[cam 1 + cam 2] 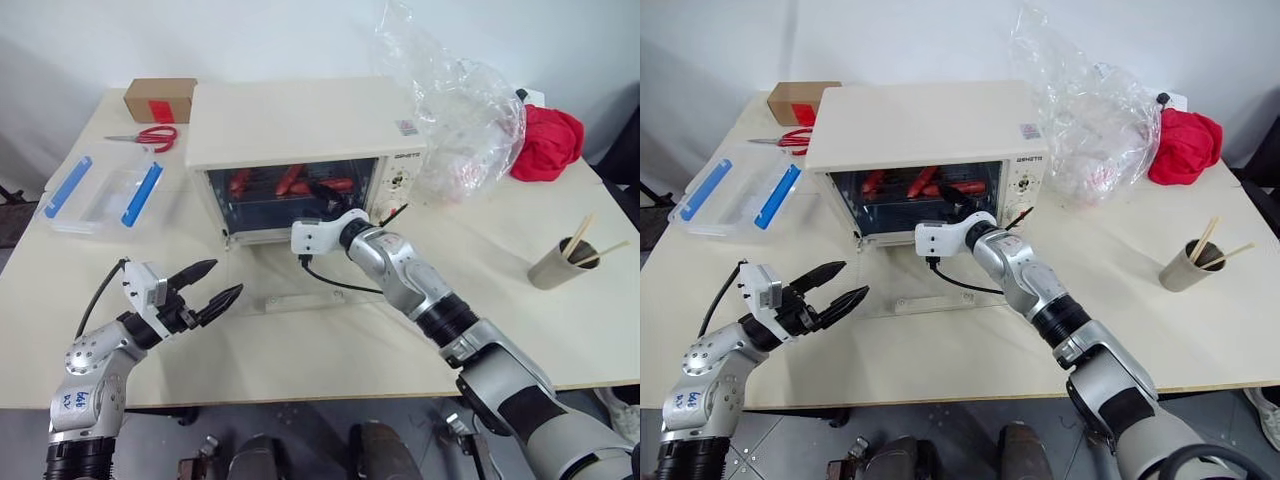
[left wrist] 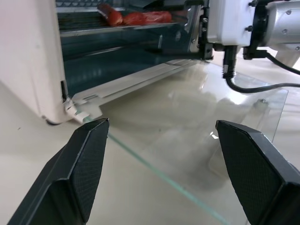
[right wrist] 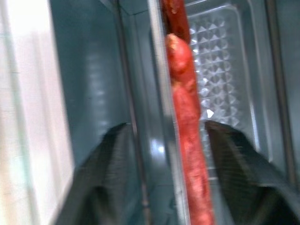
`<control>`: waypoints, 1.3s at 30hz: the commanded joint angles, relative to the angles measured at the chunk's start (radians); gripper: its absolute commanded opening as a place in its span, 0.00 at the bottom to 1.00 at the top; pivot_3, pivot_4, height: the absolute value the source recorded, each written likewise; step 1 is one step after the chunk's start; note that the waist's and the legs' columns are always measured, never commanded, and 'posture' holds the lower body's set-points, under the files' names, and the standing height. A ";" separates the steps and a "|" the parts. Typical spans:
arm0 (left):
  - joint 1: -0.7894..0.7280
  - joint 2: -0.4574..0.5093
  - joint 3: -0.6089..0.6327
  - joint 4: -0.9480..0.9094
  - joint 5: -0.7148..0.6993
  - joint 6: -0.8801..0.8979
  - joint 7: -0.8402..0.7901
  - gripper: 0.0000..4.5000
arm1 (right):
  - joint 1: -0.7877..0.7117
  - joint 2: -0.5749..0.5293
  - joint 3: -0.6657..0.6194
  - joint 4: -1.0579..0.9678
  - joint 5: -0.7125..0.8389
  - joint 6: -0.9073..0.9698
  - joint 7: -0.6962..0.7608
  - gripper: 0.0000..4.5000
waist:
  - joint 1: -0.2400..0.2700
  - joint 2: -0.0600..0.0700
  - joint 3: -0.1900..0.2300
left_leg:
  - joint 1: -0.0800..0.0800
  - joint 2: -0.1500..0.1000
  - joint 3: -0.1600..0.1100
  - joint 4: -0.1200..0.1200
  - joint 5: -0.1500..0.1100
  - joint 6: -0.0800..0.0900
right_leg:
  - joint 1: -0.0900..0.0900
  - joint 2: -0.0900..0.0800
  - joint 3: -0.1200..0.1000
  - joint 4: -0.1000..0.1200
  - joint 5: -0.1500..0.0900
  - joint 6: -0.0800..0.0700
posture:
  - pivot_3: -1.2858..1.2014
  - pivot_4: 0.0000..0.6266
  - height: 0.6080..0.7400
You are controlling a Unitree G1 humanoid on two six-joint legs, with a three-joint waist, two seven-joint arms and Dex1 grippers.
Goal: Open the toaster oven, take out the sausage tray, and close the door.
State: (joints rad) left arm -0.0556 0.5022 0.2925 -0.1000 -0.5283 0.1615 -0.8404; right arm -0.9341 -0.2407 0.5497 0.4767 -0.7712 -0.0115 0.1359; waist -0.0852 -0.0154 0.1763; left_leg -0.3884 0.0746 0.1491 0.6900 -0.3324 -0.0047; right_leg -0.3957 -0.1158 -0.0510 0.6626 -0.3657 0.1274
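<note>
With door point(image 1: 330, 300) flat, right pincer point(image 3: 161, 140) straddles sausage tray point(image 3: 220, 56) edge unclenched; left pincer point(image 1: 215, 285) released.

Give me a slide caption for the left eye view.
Right gripper reaches into the open toaster oven toward the sausage tray; left gripper open.

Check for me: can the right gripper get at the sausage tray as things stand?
Probably yes. The door lies folded flat on the table, so the toaster oven mouth is open, and the right gripper is already inside, its fingers straddling the sausage tray rim. Nothing blocks it.
</note>
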 commanded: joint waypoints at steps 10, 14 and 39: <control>-0.005 -0.012 0.015 -0.022 -0.034 -0.001 -0.002 0.86 | -0.031 0.007 -0.008 -0.013 -0.050 -0.012 -0.049 0.14 | -0.002 0.000 0.000 | 0.000 0.003 0.000 -0.001 0.000 0.000 | 0.000 0.000 0.000 0.000 0.000 0.000 | 0.52 0.24 1.00; -0.006 -0.012 0.015 -0.019 -0.038 -0.002 -0.003 0.86 | -0.035 0.007 -0.015 -0.010 -0.044 -0.021 -0.035 0.01 | -0.002 0.000 0.000 | 0.000 0.003 0.000 -0.001 0.000 0.000 | 0.000 0.000 0.000 0.000 0.000 0.000 | 0.52 0.24 1.00; -0.144 0.004 0.038 0.074 -0.085 0.030 -0.011 0.86 | 0.064 -0.169 -0.100 -0.410 0.107 -0.100 0.296 0.01 | -0.001 0.000 0.000 | -0.002 -0.001 0.000 -0.009 0.000 -0.001 | -0.005 0.000 -0.002 -0.002 0.000 0.000 | 0.52 0.24 1.00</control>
State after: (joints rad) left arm -0.1901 0.5079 0.3142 -0.0199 -0.5905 0.1990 -0.8516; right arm -0.8545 -0.4003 0.5143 0.1775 -0.6951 -0.0877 0.4379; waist -0.0859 -0.0153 0.1765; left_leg -0.3907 0.0735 0.1485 0.6811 -0.3326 -0.0052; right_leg -0.4016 -0.1158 -0.0534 0.6607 -0.3657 0.1274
